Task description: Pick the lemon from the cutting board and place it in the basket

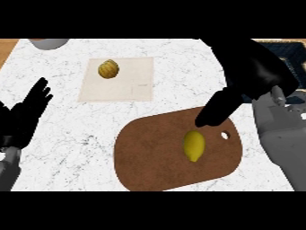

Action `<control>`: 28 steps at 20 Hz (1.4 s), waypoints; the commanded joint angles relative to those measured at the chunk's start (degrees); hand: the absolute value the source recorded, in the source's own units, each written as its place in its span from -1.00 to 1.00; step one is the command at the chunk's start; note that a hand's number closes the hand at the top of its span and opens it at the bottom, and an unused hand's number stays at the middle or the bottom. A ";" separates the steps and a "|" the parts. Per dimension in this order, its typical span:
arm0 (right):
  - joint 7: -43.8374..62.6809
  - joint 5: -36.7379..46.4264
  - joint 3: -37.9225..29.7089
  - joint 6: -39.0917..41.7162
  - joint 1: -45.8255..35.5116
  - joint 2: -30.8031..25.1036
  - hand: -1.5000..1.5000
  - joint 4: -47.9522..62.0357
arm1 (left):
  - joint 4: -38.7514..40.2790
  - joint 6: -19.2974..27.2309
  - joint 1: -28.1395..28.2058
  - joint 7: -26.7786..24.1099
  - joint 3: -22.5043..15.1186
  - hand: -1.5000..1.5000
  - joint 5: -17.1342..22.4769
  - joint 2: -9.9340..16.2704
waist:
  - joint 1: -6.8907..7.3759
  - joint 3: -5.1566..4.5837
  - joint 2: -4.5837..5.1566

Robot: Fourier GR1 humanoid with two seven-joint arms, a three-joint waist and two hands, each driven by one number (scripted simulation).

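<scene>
Head view: lemon (pixel 194 145) lies on cutting board (pixel 148 157); both hands' fingers (pixel 216 110) apart.

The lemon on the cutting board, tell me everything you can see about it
The lemon is plain yellow, smooth-looking and elongated, with a tapered tip pointing toward the lower edge of the head view. It lies flat right of center on the brown cutting board, near the board's hanging hole. Nothing grips it: the right hand hangs above and beyond it, fingertips pointing down near its upper end, with no contact visible. It looks whole and uncut.
</scene>
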 commanded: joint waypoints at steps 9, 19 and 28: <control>12.39 -22.32 -8.69 6.45 9.85 -7.87 -1.00 -16.90 | 0.89 1.00 -0.35 0.28 -0.30 0.00 -1.69 -1.80 | -0.82 -1.39 0.50; -1.26 -8.23 -6.03 -0.49 32.58 -5.47 -1.00 -30.34 | 0.25 -1.37 0.24 -0.38 1.58 0.00 -1.60 -1.35 | 0.75 -1.34 1.06; -19.54 10.82 1.15 -12.23 36.89 2.82 -1.00 -16.89 | 2.80 -3.21 -1.74 -1.36 2.08 0.00 -1.68 -0.86 | 1.80 -1.36 1.36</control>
